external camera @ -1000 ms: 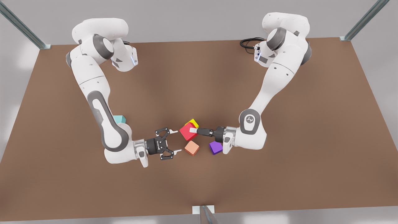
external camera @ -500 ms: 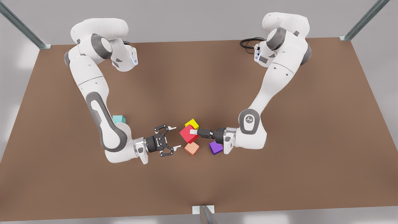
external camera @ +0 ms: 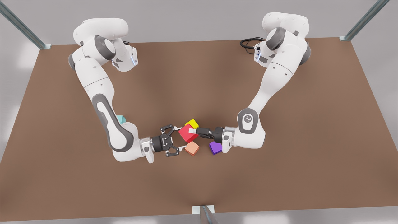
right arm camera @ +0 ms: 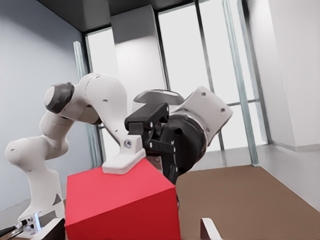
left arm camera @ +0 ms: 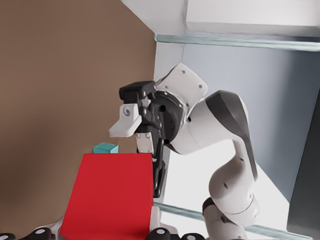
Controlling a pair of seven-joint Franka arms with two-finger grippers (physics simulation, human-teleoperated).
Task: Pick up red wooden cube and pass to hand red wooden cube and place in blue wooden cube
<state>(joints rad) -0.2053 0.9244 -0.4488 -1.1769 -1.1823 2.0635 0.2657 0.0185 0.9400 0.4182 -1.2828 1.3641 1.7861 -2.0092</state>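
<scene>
Left claw (external camera: 192, 131) pinching cube (external camera: 185, 134), right claw (external camera: 178, 140) agape

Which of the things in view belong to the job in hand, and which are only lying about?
Belong to the job:
red wooden cube, held in the left gripper
right gripper, open, close beside that cube
blue wooden cube, partly hidden behind the right arm

Only lying about:
yellow cube
salmon cube
purple cube
</scene>
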